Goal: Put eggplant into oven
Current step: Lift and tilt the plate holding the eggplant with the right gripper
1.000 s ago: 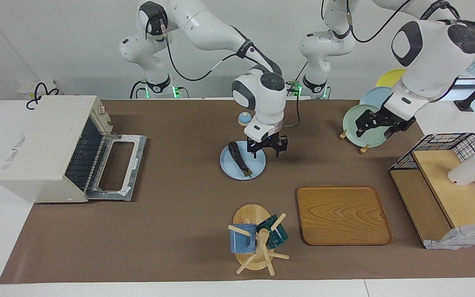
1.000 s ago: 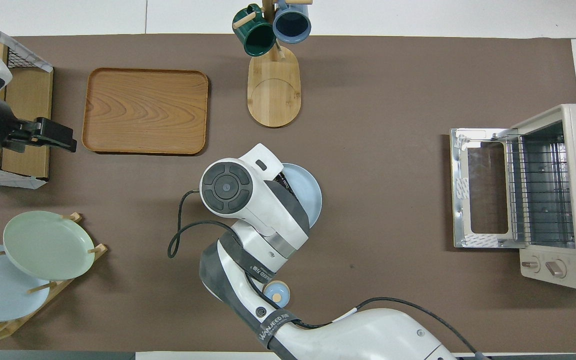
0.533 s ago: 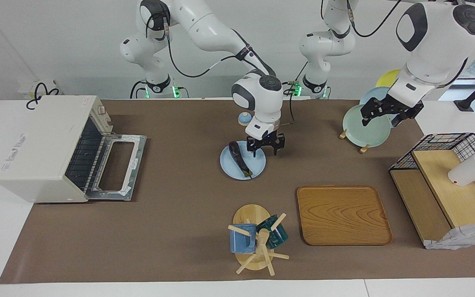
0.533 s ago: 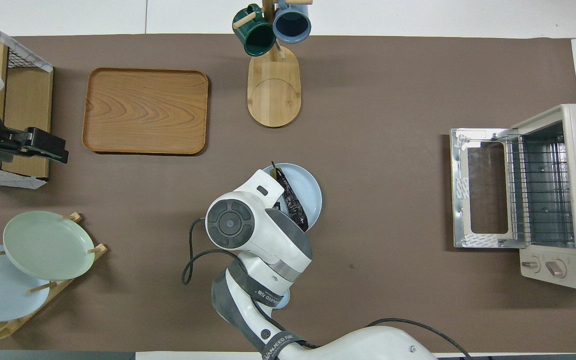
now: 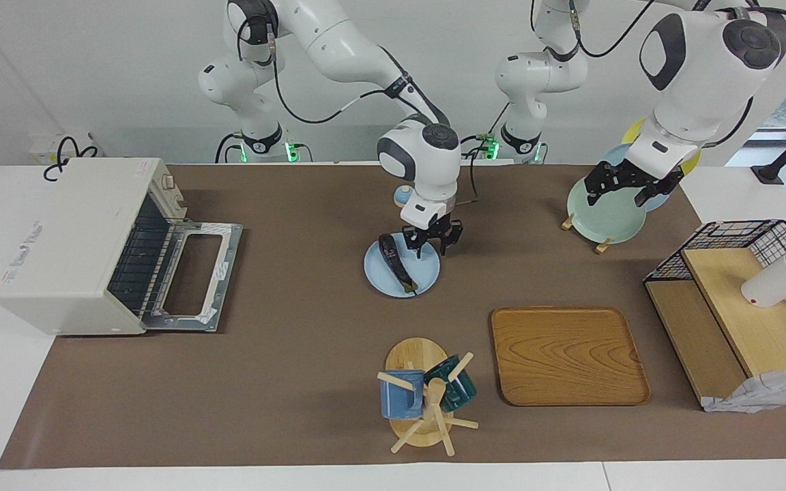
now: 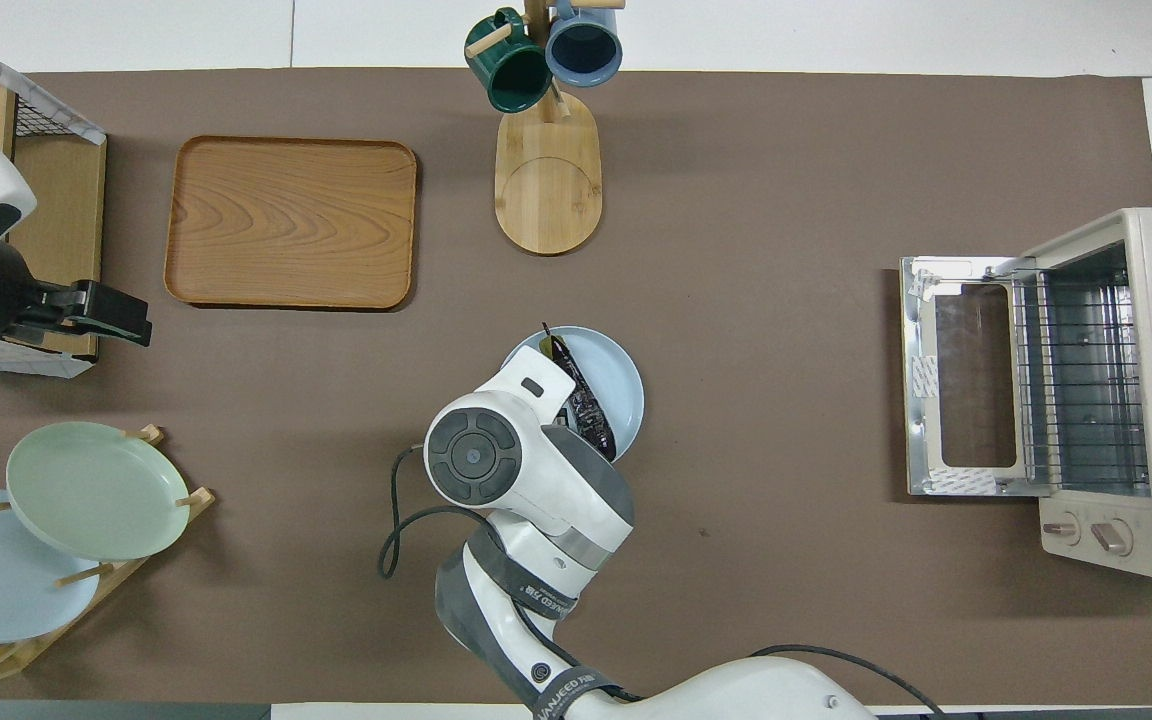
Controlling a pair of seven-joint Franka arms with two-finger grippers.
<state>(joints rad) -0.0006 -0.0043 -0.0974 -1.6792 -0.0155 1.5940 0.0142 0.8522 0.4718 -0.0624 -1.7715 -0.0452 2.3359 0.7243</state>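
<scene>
The dark purple eggplant (image 5: 397,265) lies on a light blue plate (image 5: 426,274) in the middle of the table; it also shows in the overhead view (image 6: 586,405) on that plate (image 6: 624,385). My right gripper (image 5: 432,246) is open and empty, just above the plate's edge nearer the robots, beside the eggplant and apart from it. The cream oven (image 5: 69,235) stands at the right arm's end of the table with its door (image 5: 195,276) folded down flat and its wire rack (image 6: 1081,375) showing. My left gripper (image 5: 628,185) is open and empty, raised between the shelf unit and the plate rack.
A mug tree (image 5: 420,395) with a blue and a green mug and a wooden tray (image 5: 567,354) lie farther from the robots. A plate rack holding a green plate (image 5: 604,215) and a wire shelf unit (image 5: 741,307) stand at the left arm's end. A small blue lid (image 5: 403,196) sits near the robots.
My right gripper has shifted along the plate toward the eggplant and come lower. My left gripper has moved slightly toward the plate rack.
</scene>
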